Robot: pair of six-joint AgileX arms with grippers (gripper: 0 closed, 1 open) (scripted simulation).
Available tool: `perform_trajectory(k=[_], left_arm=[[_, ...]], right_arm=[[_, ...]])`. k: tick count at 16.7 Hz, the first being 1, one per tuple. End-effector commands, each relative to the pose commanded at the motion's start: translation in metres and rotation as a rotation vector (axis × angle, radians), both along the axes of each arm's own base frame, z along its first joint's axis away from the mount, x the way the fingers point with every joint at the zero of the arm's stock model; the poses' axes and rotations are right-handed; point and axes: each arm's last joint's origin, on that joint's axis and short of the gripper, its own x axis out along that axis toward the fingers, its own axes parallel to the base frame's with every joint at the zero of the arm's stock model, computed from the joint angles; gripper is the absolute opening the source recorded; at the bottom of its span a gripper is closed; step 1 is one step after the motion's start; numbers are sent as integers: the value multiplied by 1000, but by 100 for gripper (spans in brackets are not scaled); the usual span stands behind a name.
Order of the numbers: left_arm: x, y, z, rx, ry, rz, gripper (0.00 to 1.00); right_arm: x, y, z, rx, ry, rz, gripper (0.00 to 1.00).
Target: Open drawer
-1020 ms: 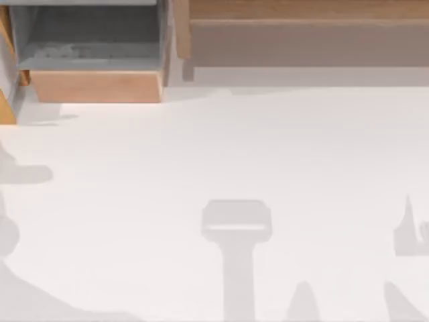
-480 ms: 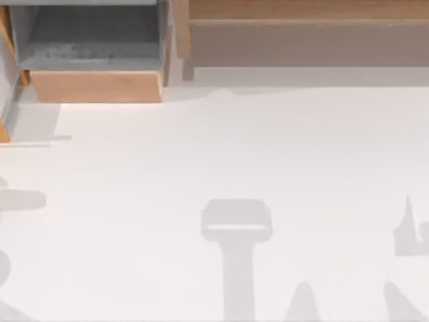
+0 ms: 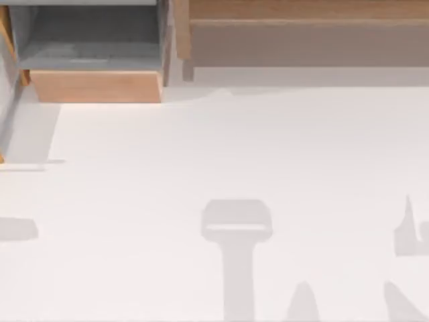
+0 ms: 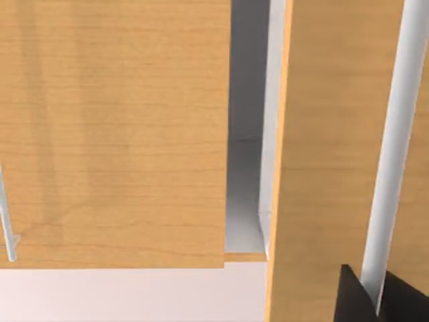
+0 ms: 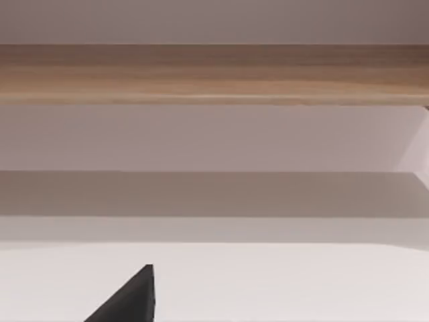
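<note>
Drawer (image 3: pixel 8 114) sliver at the table's far-left edge reaches further toward me than half a second ago, so it is sliding open. Left gripper (image 4: pixel 377 295) looks clamped on its white handle (image 4: pixel 392 154). Right gripper (image 5: pixel 131 298) sits parked, fingers unclear.

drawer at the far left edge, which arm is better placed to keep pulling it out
Left. In the left wrist view its pincer sits at the pale bar handle on the drawer front. The right pincer faces the long shelf, away from the drawer.
</note>
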Motion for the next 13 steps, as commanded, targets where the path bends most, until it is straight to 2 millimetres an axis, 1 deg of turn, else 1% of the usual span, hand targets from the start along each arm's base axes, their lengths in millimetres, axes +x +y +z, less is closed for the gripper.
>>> perform_trajectory(k=[2,3,7,13], left_arm=[[-14,-1,0,-1,1,1,0],[-18,-1,0,-1,1,2,0],[-19,-1,0,-1,1,2,0],[-19,-1,0,-1,1,2,45]], right_arm=[[0,0,0,0,0,0,100],[0,0,0,0,0,0,100],[0,0,0,0,0,0,100],[0,0,0,0,0,0,100]])
